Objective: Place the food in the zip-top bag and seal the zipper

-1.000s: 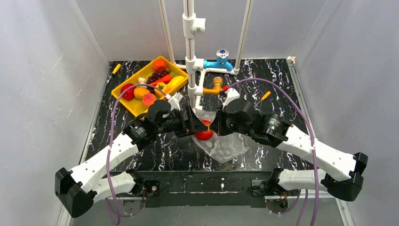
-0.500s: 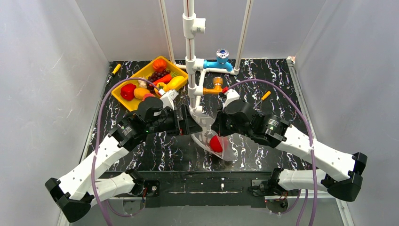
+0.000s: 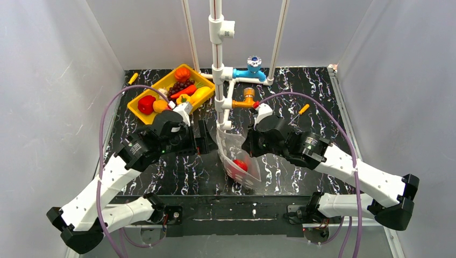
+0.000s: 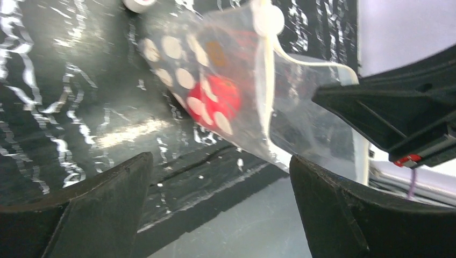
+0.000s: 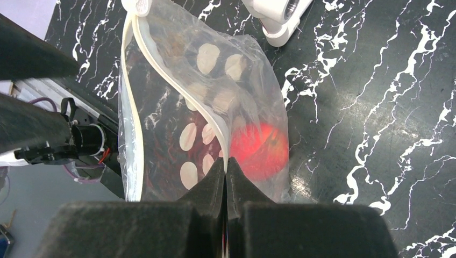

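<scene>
The zip-top bag (image 3: 232, 150) hangs tilted over the black table, its mouth toward the pipe stand. My right gripper (image 3: 245, 147) is shut on the zipper (image 5: 161, 64), pinching that rim strip at my right gripper (image 5: 226, 162). One red piece of food (image 3: 240, 165) lies inside the bag (image 5: 226, 75), seen through the plastic as red food (image 5: 259, 148). My left gripper (image 3: 211, 141) stands open just left of the bag, holding nothing. In the left wrist view, the left gripper (image 4: 220, 209) faces the dotted bag (image 4: 177, 54) and its red food (image 4: 218, 97). More food (image 3: 183, 86) lies in the tray.
A yellow tray (image 3: 134, 103) sits at the back left, partly behind my left arm. A white pipe stand (image 3: 218, 70) with a blue valve (image 3: 254, 67) and an orange fitting (image 3: 248, 95) rises just behind the bag. An orange-handled tool (image 3: 304, 109) lies to the right.
My left gripper opened and let go of the red food, which slid down into the bag. The left arm then drew back to the left. The right gripper kept its hold.
</scene>
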